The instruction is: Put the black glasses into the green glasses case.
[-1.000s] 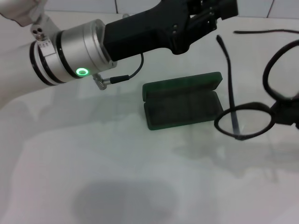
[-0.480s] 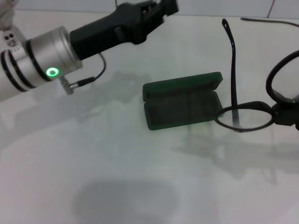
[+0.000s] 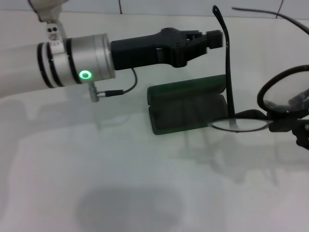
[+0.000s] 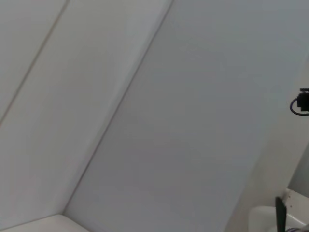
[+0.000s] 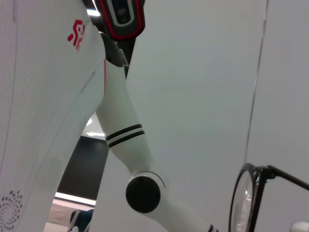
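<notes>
The green glasses case (image 3: 187,108) lies open on the white table, lid toward the far side. The black glasses (image 3: 240,124) hang in the air at the case's right end, one lens over its right edge. One temple arm (image 3: 227,58) points up and away. My right gripper (image 3: 288,124) is at the right edge, shut on the frame near the bridge. The glasses also show in the right wrist view (image 5: 247,203). My left gripper (image 3: 214,38) reaches in from the left above the case's far side, right beside the raised temple arm.
The white table (image 3: 120,183) spreads in front of and to the left of the case. The left arm's silver wrist with a green light (image 3: 85,74) hangs over the table's left half. The right wrist view shows the robot's white arm joint (image 5: 143,193).
The left gripper swung back left, then came right and down next to the raised temple arm. The right gripper carried the glasses left and tilted them flatter, so a lens now overlaps the case's right end.
</notes>
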